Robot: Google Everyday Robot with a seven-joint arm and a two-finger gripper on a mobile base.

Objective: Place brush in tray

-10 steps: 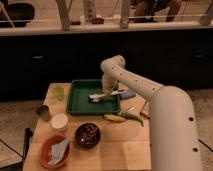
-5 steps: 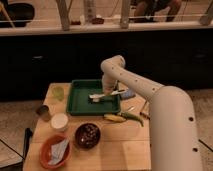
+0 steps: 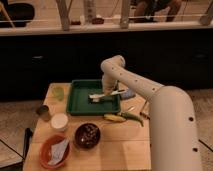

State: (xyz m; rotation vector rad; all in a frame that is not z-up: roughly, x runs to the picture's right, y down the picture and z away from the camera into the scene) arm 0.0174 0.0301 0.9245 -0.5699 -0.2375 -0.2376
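Observation:
The dark green tray (image 3: 80,102) lies at the back middle of the wooden table. The brush (image 3: 98,97) has its whitish head over the tray's right half, and its thin handle runs right past the rim toward a dark end (image 3: 121,92). My gripper (image 3: 108,92) hangs from the white arm right over the brush, at the tray's right side. Whether the brush rests on the tray floor or is held just above it does not show.
A yellow and a green vegetable (image 3: 122,117) lie just in front of the tray. A dark bowl (image 3: 87,135), a reddish-orange bowl (image 3: 55,151), a white cup (image 3: 59,121), a dark can (image 3: 43,112) and a green cup (image 3: 59,93) stand to the left and front. A bluish object (image 3: 128,94) lies right of the tray.

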